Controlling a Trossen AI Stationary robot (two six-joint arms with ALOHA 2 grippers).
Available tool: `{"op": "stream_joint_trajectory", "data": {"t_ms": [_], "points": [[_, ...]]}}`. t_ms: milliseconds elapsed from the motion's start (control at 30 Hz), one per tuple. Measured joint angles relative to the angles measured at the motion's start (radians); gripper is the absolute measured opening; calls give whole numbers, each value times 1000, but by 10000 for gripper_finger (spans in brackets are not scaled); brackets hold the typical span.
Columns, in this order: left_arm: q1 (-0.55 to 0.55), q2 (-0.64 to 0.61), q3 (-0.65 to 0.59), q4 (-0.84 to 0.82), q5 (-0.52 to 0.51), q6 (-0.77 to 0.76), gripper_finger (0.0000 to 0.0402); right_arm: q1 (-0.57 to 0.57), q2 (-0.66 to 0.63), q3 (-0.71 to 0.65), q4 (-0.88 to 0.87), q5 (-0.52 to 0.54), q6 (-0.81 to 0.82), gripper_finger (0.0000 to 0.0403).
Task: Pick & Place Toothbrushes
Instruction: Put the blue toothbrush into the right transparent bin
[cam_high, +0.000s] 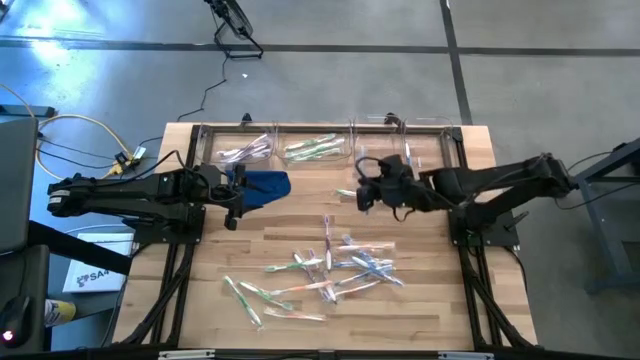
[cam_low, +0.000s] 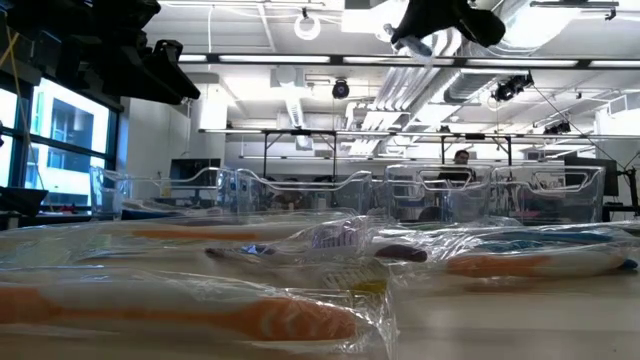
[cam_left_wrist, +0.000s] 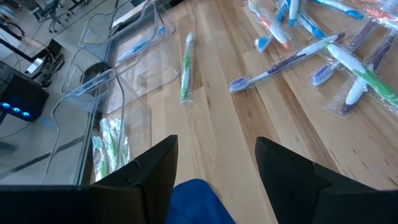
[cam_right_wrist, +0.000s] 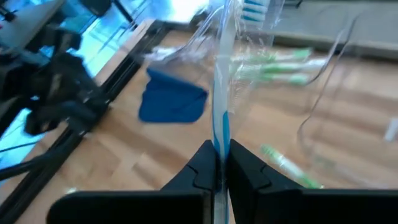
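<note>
Bins (cam_high: 330, 150) at table's far edge: whitish brushes in left compartment, green (cam_high: 313, 149) in middle.
Right gripper (cam_right_wrist: 219, 167) clenched on blue wrapped toothbrush (cam_right_wrist: 219, 118), raised; left gripper (cam_left_wrist: 214, 163) released above blue cloth (cam_high: 262, 186); loose pile (cam_high: 335, 265) at centre.

Two dark arms, black cabling; blocky matte-black claw fingers (cam_left_wrist: 155, 171) (no markings).
</note>
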Motion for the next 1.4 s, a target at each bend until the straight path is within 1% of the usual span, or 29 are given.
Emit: {"op": "stream_joint_trajectory", "data": {"t_ms": [267,400,467,600,733,1067,1200,1400], "points": [[0,0,0,0,0,0,210,-138,0,0,-35,60,-114,13],[0,0,0,0,0,0,210,-206,0,0,-124,117,-116,12],[0,0,0,0,0,0,210,-244,0,0,-191,140,-96,12],[0,0,0,0,0,0,210,-324,0,0,-320,147,-19,12],[0,0,0,0,0,0,210,-396,0,0,-387,145,23,12],[0,0,0,0,0,0,210,-552,11,0,-392,148,-4,12],[0,0,0,0,0,4,210,-598,59,0,-402,148,-7,12],[0,0,0,0,0,5,210,-665,163,0,-409,144,-40,12]]}}
